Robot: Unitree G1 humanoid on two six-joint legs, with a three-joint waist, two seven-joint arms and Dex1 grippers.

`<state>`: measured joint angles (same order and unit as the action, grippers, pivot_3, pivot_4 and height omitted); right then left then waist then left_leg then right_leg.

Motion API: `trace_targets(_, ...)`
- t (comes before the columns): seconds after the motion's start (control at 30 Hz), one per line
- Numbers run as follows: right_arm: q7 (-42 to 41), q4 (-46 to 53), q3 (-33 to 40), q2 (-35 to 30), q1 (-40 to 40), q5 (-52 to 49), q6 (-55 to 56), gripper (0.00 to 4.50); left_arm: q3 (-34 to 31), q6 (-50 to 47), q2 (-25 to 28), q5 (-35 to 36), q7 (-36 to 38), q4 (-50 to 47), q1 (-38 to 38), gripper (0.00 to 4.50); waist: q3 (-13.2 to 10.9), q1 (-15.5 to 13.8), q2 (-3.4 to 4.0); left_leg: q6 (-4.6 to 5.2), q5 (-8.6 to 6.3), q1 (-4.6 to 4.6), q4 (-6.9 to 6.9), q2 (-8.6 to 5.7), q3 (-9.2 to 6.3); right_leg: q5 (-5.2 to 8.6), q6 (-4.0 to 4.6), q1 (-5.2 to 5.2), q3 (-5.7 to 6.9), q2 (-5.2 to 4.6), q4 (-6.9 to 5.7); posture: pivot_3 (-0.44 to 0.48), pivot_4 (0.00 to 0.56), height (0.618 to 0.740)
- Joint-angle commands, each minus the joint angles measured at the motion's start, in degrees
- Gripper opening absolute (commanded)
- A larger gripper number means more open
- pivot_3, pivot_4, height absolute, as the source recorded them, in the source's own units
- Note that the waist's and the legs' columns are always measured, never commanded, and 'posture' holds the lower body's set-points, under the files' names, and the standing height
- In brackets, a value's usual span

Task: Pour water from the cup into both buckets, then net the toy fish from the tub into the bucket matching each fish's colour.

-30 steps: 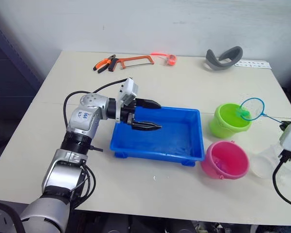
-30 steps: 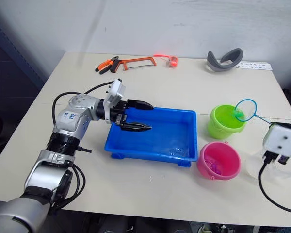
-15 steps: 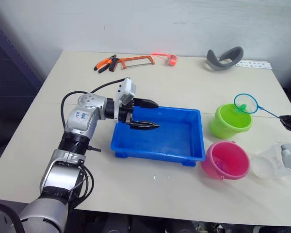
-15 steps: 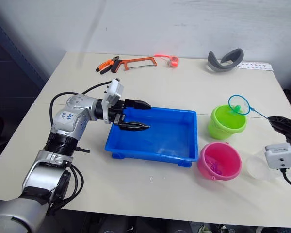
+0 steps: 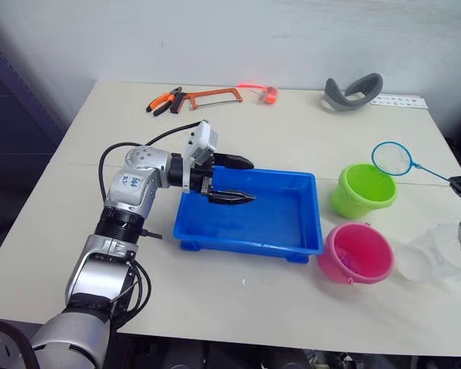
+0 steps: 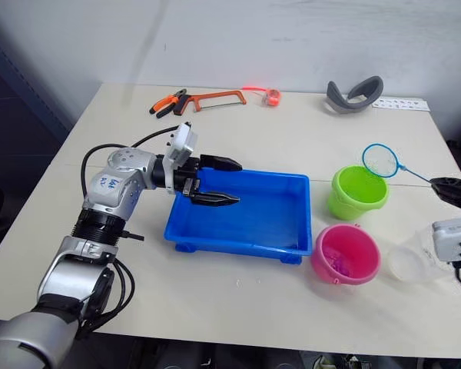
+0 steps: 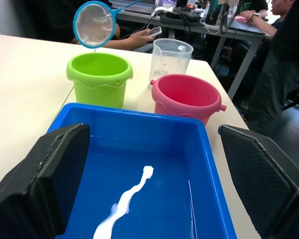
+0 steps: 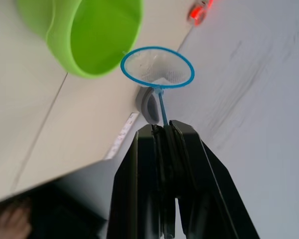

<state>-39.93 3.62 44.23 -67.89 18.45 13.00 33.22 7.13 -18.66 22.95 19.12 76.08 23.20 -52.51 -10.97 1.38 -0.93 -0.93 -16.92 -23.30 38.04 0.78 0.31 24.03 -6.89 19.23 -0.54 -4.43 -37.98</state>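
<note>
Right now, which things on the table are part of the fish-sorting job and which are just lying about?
Part of the job:
blue tub
green bucket
pink bucket
clear cup
net, held in the right hand

Lying about:
hacksaw
pliers
grey curved piece

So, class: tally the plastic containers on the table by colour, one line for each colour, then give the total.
Blue: 1, the tub
Lime green: 1, a bucket
Pink: 1, a bucket
Clear: 1, the cup
Total: 4
</note>
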Motion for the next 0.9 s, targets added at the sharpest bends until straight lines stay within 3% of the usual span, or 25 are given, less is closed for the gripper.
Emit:
trace_targets(0.03, -7.2, 9.9, 0.9, 2.6, -1.1, -20.7, -18.6, 0.00, -0.5, -2.2, 1.9, 2.4, 3.0, -4.6, 0.5, 4.48, 0.0, 0.1, 0.02, 0.00, 0.00, 0.00, 0.00, -0.01, -0.01, 0.00, 0.00, 0.00, 0.00, -0.01, 0.00, 0.000, 0.150, 0.740)
trace_targets(0.1, -9.1, 15.6, 1.4, 3.8, -1.7, -30.4, -30.2, 0.00, -0.5, -4.2, 3.8, 3.6, 5.6, -6.9, 1.1, 4.48, 0.0, 0.5, 0.03, 0.00, 0.00, 0.02, 0.03, 0.02, -0.03, 0.00, 0.00, -0.02, -0.01, 0.02, -0.04, 0.000, 0.150, 0.740)
trace_targets(0.23, -8.1, 28.8, 3.6, 4.5, -1.9, -60.2, -54.4, 0.00, 0.1, -7.5, 11.1, 5.6, 12.9, -13.0, 3.7, 4.48, 0.0, 0.3, 0.05, -0.06, 0.03, 0.07, 0.09, 0.15, -0.14, 0.00, 0.01, -0.06, 0.00, 0.12, -0.19, 0.000, 0.150, 0.740)
trace_targets(0.37, -6.9, 37.4, 2.6, 5.3, -1.1, -75.5, -62.9, 0.00, 2.2, -1.8, 17.4, 3.3, 16.2, -16.1, 8.2, 4.48, 0.0, 0.0, 0.07, -0.05, 0.03, 0.16, 0.13, 0.12, -0.47, 0.00, 0.01, -0.43, 0.07, 0.06, 0.05, 0.000, 0.150, 0.740)
trace_targets(0.47, -7.7, 43.4, -1.2, 6.2, 0.3, -79.8, -65.3, 0.00, 4.1, -0.9, 23.8, 5.4, 16.4, -19.4, 11.9, 4.48, 0.0, -0.4, 0.05, -0.01, 0.00, 0.14, 0.19, 0.00, -0.72, 0.00, 0.01, -0.65, 0.09, -0.06, 0.24, 0.000, 0.150, 0.740)
trace_targets(0.57, -9.9, 47.2, -6.9, 8.0, 2.9, -73.8, -64.3, 0.00, 6.0, 0.2, 30.4, 7.9, 16.4, -22.9, 15.5, 4.48, 0.0, -0.9, 0.05, 0.00, 0.00, 0.08, 0.15, 0.00, -0.82, 0.00, 0.01, -0.66, 0.10, -0.04, 0.32, 0.000, 0.150, 0.740)
trace_targets(0.67, -12.3, 48.1, -17.7, 10.3, 5.5, -60.7, -58.8, 0.00, 7.2, 2.2, 36.1, 9.3, 16.4, -26.7, 19.5, 4.48, 0.0, -1.3, 0.00, 0.01, -0.01, 0.09, 0.14, -0.04, -0.87, 0.00, 0.01, -0.70, 0.10, -0.06, 0.37, 0.000, 0.150, 0.740)
trace_targets(0.9, -12.2, 39.6, -40.0, 13.7, 3.2, -33.0, -44.0, 0.00, 6.0, 6.5, 39.4, 6.7, 16.0, -27.2, 24.2, 4.48, 0.1, -1.1, 0.00, -0.01, 0.00, 0.16, 0.15, -0.08, -0.91, 0.00, 0.02, -0.71, 0.07, -0.04, 0.32, 0.000, 0.150, 0.740)
